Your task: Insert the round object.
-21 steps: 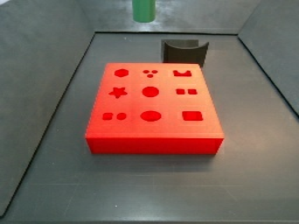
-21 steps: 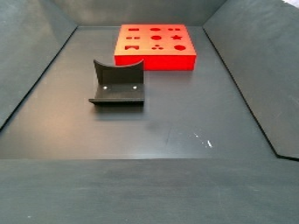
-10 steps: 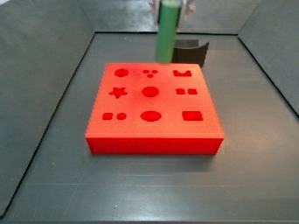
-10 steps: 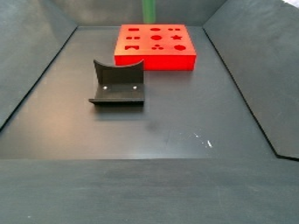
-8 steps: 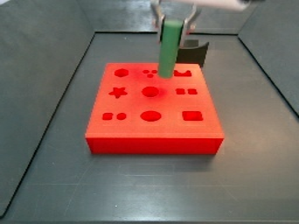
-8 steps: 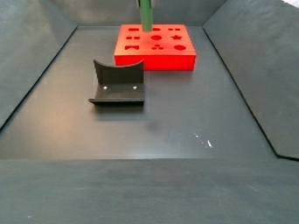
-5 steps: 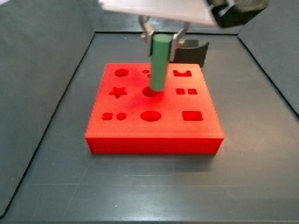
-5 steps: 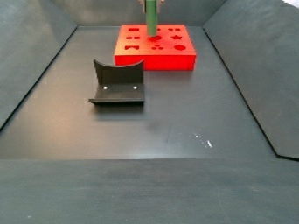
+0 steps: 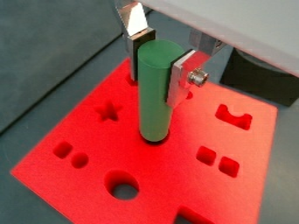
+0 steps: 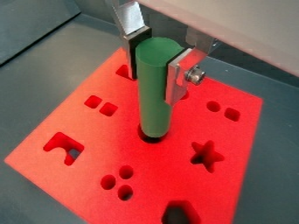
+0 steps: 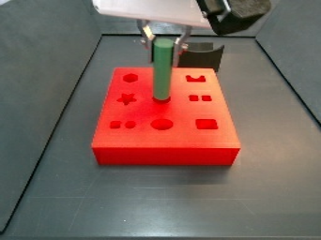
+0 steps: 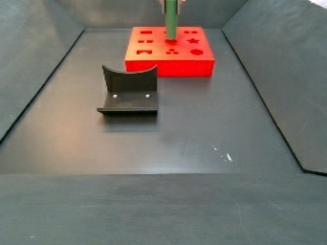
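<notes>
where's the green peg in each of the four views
Wrist view: the green peg stands upright, its upper end in the gripper, lower end at a round hole.
Wrist view: green peg upright, mid-picture, over the red block.
Side view: green peg upright at the block's middle.
Side view: green peg at the top edge, far off.
Shared landmark: the red block's star hole.

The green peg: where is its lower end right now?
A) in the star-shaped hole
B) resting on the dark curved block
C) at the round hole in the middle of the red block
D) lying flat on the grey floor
C: the green peg, upright in the end effector, meets the red block at its central round hole.
</notes>
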### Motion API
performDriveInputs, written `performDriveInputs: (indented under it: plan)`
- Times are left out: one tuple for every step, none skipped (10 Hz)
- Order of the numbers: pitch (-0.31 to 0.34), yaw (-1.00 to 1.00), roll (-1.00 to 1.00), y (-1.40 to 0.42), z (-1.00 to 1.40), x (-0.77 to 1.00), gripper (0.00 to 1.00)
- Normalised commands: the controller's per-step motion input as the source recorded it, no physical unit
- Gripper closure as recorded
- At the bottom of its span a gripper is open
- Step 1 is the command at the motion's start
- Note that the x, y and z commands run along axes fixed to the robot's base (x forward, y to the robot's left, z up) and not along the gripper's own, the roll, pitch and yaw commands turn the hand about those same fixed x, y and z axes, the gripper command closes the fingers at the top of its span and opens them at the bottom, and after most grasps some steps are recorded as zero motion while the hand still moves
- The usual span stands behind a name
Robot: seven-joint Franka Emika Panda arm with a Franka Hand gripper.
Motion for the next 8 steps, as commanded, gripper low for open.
performDriveInputs:
  plan:
    - [0.000,0.00,0.02,0.00,-0.24,0.24,1.00]
    - [0.000,-0.01,0.00,0.00,-0.06,-0.02,1.00]
    - [0.000,-0.18,0.01,0.04,-0.08,-0.19,1.00]
    - [0.000,-0.25,0.00,0.11,-0.04,-0.31,1.00]
    - [0.000,-0.37,0.00,0.14,-0.02,-0.44,1.00]
    - [0.000,-0.06,0.00,0.00,-0.05,-0.14,1.00]
    - [0.000,0.00,0.10,-0.17,-0.19,0.00,1.00]
    - [0.000,0.00,0.16,-0.21,-0.25,0.12,1.00]
